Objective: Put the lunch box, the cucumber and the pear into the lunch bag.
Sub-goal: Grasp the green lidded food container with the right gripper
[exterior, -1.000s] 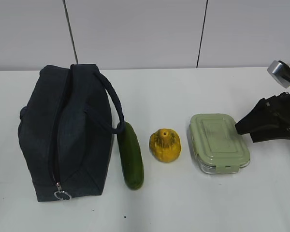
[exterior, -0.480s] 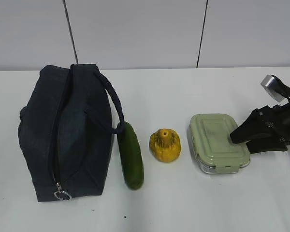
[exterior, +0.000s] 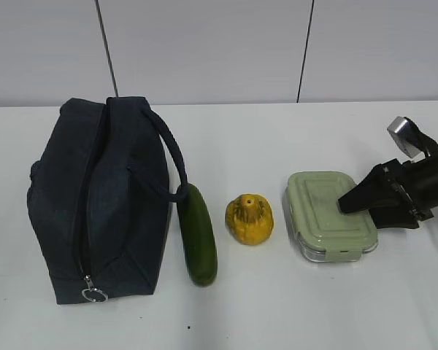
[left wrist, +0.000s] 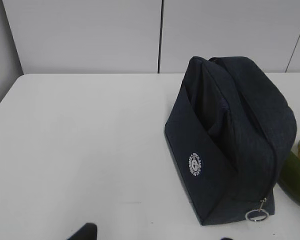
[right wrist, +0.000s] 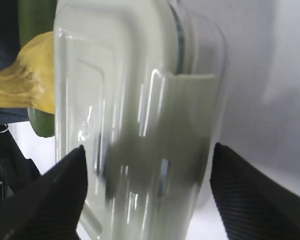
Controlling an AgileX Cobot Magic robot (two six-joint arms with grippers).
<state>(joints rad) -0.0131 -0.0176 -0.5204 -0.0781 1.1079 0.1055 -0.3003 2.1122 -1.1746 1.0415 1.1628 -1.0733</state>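
The navy lunch bag [exterior: 102,197] stands at the left, unzipped, its ring pull facing the front. The dark green cucumber [exterior: 198,233] lies just right of the bag, with the yellow pear [exterior: 249,219] beside it. The lunch box [exterior: 325,211], glass with a sage-green lid, sits on the table at the right. My right gripper [exterior: 361,208] is open over the box's right end. In the right wrist view its black fingers [right wrist: 65,190] flank the lunch box [right wrist: 135,125] without closing on it. My left gripper [left wrist: 155,236] is open and empty, left of the lunch bag [left wrist: 230,140].
A white table [exterior: 277,306] carries everything, with a grey panelled wall behind it. The bag's padded loop handle [exterior: 171,157] arches over towards the cucumber. The right arm [exterior: 416,179] reaches in from the right edge.
My right gripper has moved left and lower, from beside the lunch box to over its right end. The left gripper and all the objects have stayed still.
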